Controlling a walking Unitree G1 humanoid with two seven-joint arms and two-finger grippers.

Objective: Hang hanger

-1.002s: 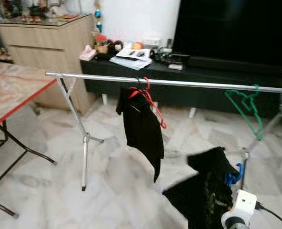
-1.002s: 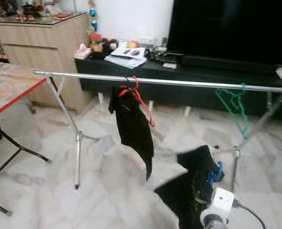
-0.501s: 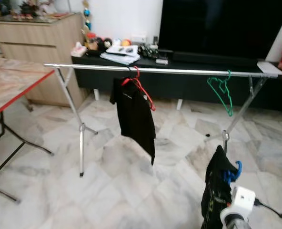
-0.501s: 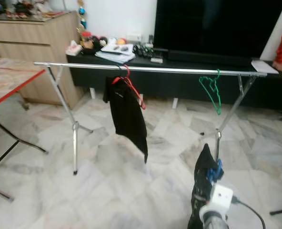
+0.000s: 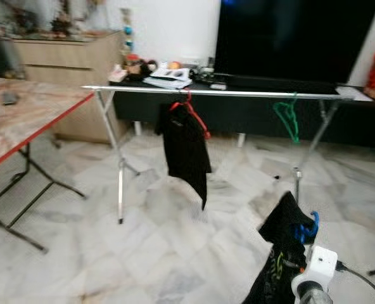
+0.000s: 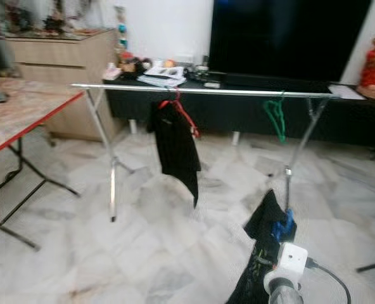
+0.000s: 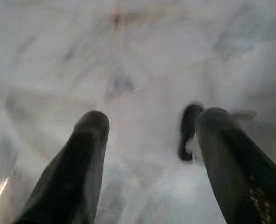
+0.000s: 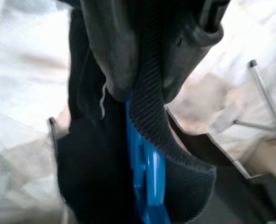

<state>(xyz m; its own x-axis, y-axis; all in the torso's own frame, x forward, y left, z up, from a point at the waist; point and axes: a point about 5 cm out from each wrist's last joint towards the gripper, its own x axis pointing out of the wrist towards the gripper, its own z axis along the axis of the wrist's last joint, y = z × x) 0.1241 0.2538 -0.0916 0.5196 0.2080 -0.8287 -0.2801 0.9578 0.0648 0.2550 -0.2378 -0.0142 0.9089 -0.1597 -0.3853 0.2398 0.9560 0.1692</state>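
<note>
Right gripper (image 8: 142, 88): fingers closed on the ribbed collar of a black shirt (image 5: 279, 253) carried on a blue hanger (image 5: 305, 229). Hanger and shirt hang low at the near right, in front of the rail's right leg and clear of the rail. A white wrist unit (image 5: 318, 269) with a black cable sits just below them.

Left gripper (image 7: 147, 135): fingers spread apart, holding nothing, pointing down at the floor.

Clothes rail (image 5: 238, 93): a silver bar running left to right across the middle of the room on splayed legs. A red hanger (image 5: 190, 111) with a second black shirt (image 5: 186, 152) hangs near its centre; a bare green hanger (image 5: 287, 119) hangs further right, well apart.

Floor (image 5: 143, 253): pale veined marble tiles.

Room: a folding table (image 5: 29, 117) with a red edge at the near left; a wooden cabinet (image 5: 73, 63) at the far left; a low black TV bench (image 5: 251, 107) with clutter behind the rail; a large dark screen (image 5: 295, 38) above it. Views are somewhat blurred.
</note>
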